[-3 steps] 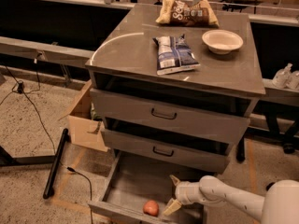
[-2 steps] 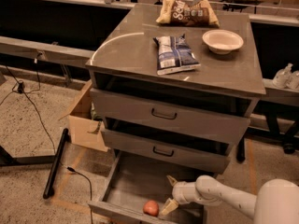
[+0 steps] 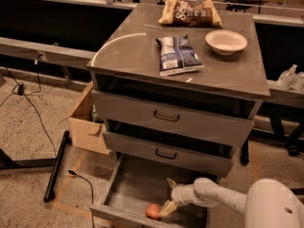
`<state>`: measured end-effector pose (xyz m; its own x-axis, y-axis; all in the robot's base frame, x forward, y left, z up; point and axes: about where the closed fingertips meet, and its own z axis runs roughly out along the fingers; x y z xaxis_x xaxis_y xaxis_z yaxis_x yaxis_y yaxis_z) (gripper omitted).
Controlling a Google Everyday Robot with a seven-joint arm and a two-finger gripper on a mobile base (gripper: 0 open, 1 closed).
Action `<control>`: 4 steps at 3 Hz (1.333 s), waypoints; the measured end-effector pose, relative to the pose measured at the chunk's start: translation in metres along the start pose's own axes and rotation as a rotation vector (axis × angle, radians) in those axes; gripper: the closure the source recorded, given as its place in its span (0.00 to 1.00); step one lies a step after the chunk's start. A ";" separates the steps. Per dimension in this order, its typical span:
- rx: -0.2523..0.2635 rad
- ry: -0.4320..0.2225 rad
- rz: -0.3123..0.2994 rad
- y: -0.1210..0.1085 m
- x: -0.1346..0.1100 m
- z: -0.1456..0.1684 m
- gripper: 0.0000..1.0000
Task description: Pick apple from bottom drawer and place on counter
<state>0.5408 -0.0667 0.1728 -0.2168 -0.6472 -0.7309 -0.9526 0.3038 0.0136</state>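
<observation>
In the open bottom drawer (image 3: 133, 184), the gripper (image 3: 167, 195) has its fingers (image 3: 166, 207) spread, the lower one seemingly touching the apple (image 3: 152, 211) by the front wall. On the worktop (image 3: 128, 51), the brown bag (image 3: 190, 12) bears pale lettering, unreadable.

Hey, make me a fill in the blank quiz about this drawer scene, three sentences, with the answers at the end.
1. The apple lies in the ____ drawer, which is pulled open.
2. The gripper hangs inside that drawer, just to the ____ of the apple in the camera view.
3. On the counter, a cream bowl stands near ____ snack bags.

Missing words: bottom; right; two.
</observation>
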 end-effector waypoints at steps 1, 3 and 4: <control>-0.009 0.013 0.015 0.000 0.007 0.011 0.00; -0.048 0.011 0.041 0.015 0.006 0.037 0.00; -0.059 0.007 0.039 0.017 0.003 0.042 0.16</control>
<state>0.5325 -0.0336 0.1424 -0.2556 -0.6407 -0.7240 -0.9542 0.2877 0.0823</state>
